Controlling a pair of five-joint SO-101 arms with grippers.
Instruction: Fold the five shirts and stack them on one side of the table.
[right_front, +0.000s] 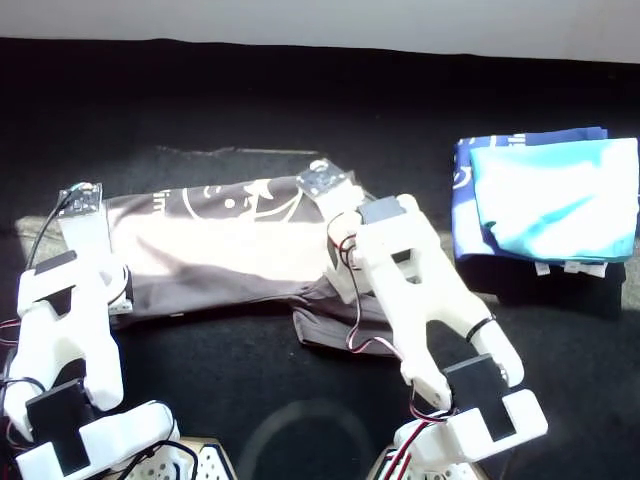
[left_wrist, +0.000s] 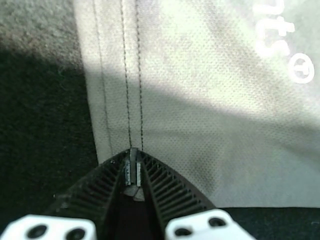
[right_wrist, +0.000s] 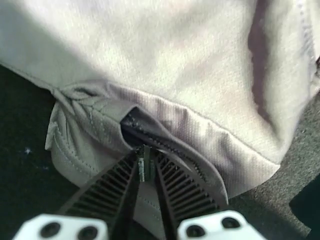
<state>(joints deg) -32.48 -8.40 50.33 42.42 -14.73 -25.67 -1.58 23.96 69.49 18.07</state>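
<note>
Counted on black table: one grey shirt folded lengthwise into a strip mid-table, and one folded stack at the right side, well apart, with three layers visible (light blue over dark blue over black). Left gripper pressed together, pinching the stitched hem at the grey shirt's left end. Right gripper likewise clamped, on a bunched fold at the shirt's right end.

Seemingly a robotics lab: a white plastic left arm and right arm, wires bare, stand at a black cloth-covered table. Behind runs a pale wall.
</note>
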